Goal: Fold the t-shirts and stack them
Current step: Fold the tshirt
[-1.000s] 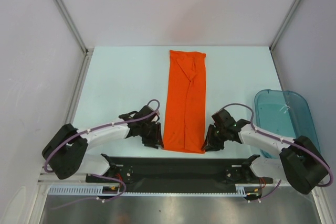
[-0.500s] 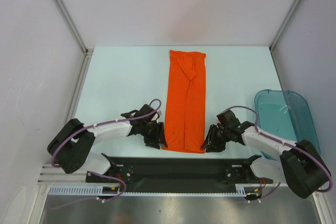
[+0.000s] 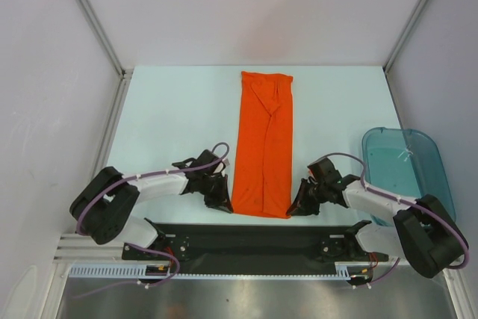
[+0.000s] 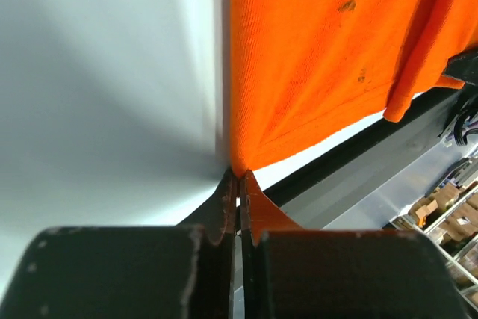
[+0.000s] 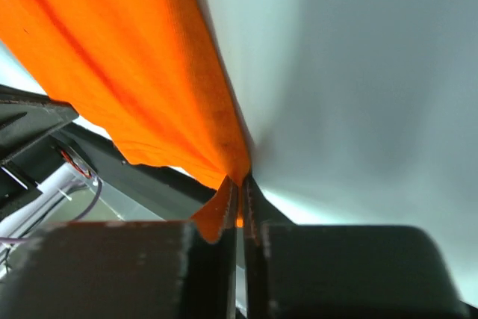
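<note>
pale table (image 3: 172,125), orange t-shirt (image 3: 263,147) folded lengthwise; white walls (image 3: 254,13), teal bin (image 3: 407,171)

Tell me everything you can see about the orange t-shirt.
The orange t-shirt is soft knit fabric with a few small dark specks. It is folded into a long narrow strip and lies flat on the pale table, running from the near edge toward the far side. The left gripper and right gripper pinch its two near corners.

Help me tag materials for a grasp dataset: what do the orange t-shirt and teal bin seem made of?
The orange t-shirt looks like soft matte knit fabric; fine weave and creases show. The teal bin is likely smooth translucent plastic, with rounded corners.
</note>
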{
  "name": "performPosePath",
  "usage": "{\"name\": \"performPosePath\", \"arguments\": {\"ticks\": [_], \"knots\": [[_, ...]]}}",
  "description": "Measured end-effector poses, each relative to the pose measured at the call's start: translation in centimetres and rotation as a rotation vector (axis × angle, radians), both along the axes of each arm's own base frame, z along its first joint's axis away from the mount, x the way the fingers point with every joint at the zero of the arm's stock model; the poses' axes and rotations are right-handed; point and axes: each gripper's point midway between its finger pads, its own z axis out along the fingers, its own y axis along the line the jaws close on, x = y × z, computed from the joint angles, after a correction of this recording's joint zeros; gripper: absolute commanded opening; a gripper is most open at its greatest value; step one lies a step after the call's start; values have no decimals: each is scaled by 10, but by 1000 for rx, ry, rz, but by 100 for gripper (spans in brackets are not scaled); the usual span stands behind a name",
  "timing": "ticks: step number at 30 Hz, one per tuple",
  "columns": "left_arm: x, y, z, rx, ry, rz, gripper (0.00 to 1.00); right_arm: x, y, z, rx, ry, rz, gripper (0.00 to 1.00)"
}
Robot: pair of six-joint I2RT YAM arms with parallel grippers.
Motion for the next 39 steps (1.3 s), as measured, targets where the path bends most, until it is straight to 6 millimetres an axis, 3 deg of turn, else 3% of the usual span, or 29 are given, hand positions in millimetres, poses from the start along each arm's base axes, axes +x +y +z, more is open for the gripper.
{"name": "performPosePath", "arguments": {"ticks": [18,26,30,35,39], "knots": [[-16,4,5,-99,-30,16,0,-18,-9,5,34,-43,-18,0],[-8,-2,29,-143,-75,32,1,-9,-11,19,55,-61,-52,0],[35,-13,64,-192,-133,100,0,38,-15,48,61,-76,-110,0],[136,-26,113,-241,-244,214,0,137,-12,87,65,-158,-101,0],[201,-35,126,-260,-286,248,1,205,-13,95,58,-203,-83,0]]}}
